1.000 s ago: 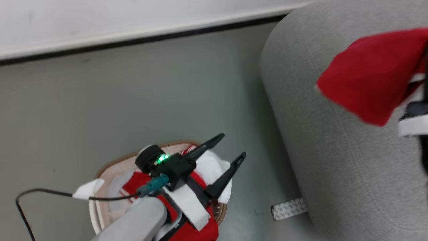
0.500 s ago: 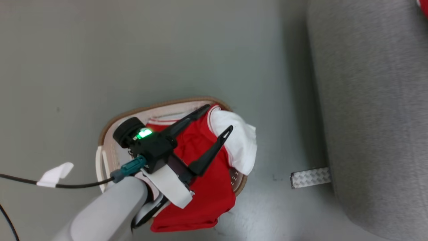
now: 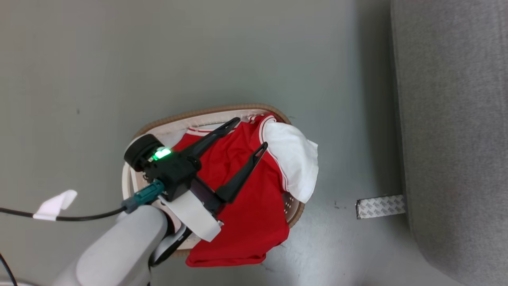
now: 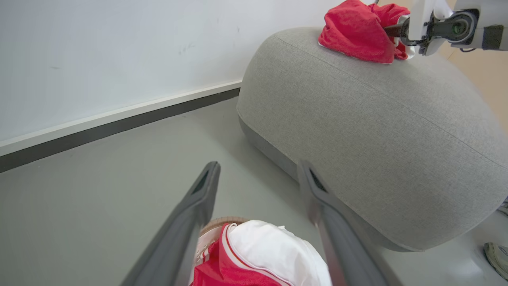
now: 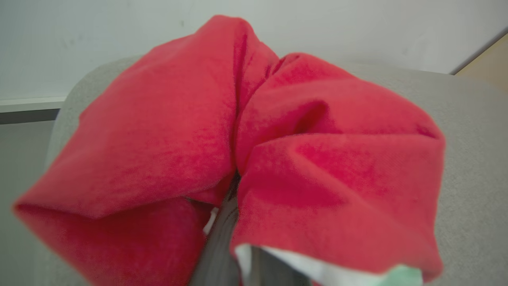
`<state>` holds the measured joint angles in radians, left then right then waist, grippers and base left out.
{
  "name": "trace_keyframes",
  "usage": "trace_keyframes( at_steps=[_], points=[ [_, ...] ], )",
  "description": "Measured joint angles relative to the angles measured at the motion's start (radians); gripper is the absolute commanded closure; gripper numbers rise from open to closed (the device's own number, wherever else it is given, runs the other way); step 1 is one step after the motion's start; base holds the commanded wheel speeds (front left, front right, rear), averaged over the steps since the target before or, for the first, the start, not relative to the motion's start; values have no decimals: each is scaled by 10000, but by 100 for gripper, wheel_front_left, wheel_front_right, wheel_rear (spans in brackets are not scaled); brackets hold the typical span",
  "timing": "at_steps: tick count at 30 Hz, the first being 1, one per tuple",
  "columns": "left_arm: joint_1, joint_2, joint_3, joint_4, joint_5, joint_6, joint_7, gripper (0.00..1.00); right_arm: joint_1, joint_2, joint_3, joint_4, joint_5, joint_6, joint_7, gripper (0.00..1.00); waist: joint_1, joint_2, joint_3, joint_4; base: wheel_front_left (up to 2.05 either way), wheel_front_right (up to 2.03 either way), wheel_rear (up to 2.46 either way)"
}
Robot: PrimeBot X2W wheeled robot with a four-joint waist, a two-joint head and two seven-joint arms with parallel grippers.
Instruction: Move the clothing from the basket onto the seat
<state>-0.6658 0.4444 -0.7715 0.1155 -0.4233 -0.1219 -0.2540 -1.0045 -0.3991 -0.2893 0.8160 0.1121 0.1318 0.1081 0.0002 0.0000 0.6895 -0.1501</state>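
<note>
My left end effector (image 3: 251, 132) hangs over the basket (image 3: 222, 111), its two dark fingers spread wide with nothing between them. Below it lies one piece of the clothing (image 3: 254, 206) in the basket, red with a white sleeve (image 3: 295, 159) and thin white stripe trim. The sleeve drapes over the rim on the side towards the seat (image 3: 456, 119). The red hem spills over the rim nearest me onto the grey floor (image 3: 158, 59). The basket stands on the floor, apart from the seat. A strip of patterned tape (image 3: 380, 206) lies on the floor with one end at the seat's base.

My right end effector (image 4: 393, 30) is up over the top of the seat, near its rounded end — fingers pressed together, pinching a second red garment (image 4: 353, 33). In the right wrist view that garment bunches around the fingers in thick folds, with a bit of white showing at the bottom. From the left wrist view its lower folds appear to rest on the grey upholstery. A black cable (image 3: 79, 217) with a white tag runs off to my left.
</note>
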Motion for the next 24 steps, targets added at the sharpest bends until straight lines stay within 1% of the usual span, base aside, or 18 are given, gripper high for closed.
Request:
trace_keyframes(
  at_steps=[3, 5, 8, 11, 13, 15, 18, 21, 24],
  points=[
    [35, -27, -35, 96, -4, 6, -23, 0, -4, -13, 301, 366, -38, 0, -90, 0, 0, 0, -223, -55, 0, 0, 0],
    [91, -132, -90, 190, -25, 6, -27, 0, 23, -67, 742, 604, -40, 0, -23, 0, -1, 0, -446, -83, 0, 0, 0],
    [225, -270, -98, 382, -121, 31, -33, 0, 230, -182, 1384, 849, 251, 0, 174, 0, -1, 0, -886, -109, 0, 0, 0],
    [441, -447, -63, 654, -224, 90, -42, 0, 780, -481, 2157, 930, 715, 0, 389, 0, -1, 0, -1437, -127, 0, 0, 0],
    [621, -612, -19, 802, -318, 157, -71, 0, 1129, -625, 2638, 825, 1281, 0, 516, 0, -2, 0, -1858, -130, 0, 0, 0],
    [824, -736, 88, 963, -391, 232, -73, 0, 1529, -805, 3158, 497, 1864, 0, 650, 0, -2, 0, -2312, -129, 0, 0, 0],
    [1136, -890, 293, 1160, -485, 349, -79, 0, 2104, -1402, 3779, -217, 2502, 0, 849, 0, -2, -1, -3015, -116, 0, 0, 0],
    [1406, -1072, 608, 1267, -646, 441, -90, 0, 2487, -1720, 4080, -1304, 3279, 0, 874, 0, -3, 0, -3720, -81, 0, 0, 0],
    [1697, -1172, 989, 1367, -719, 535, -90, 0, 2893, -1889, 4311, -2418, 3664, 0, 844, 0, -3, -1, -4395, -7, 0, 0, 0]
  ],
)
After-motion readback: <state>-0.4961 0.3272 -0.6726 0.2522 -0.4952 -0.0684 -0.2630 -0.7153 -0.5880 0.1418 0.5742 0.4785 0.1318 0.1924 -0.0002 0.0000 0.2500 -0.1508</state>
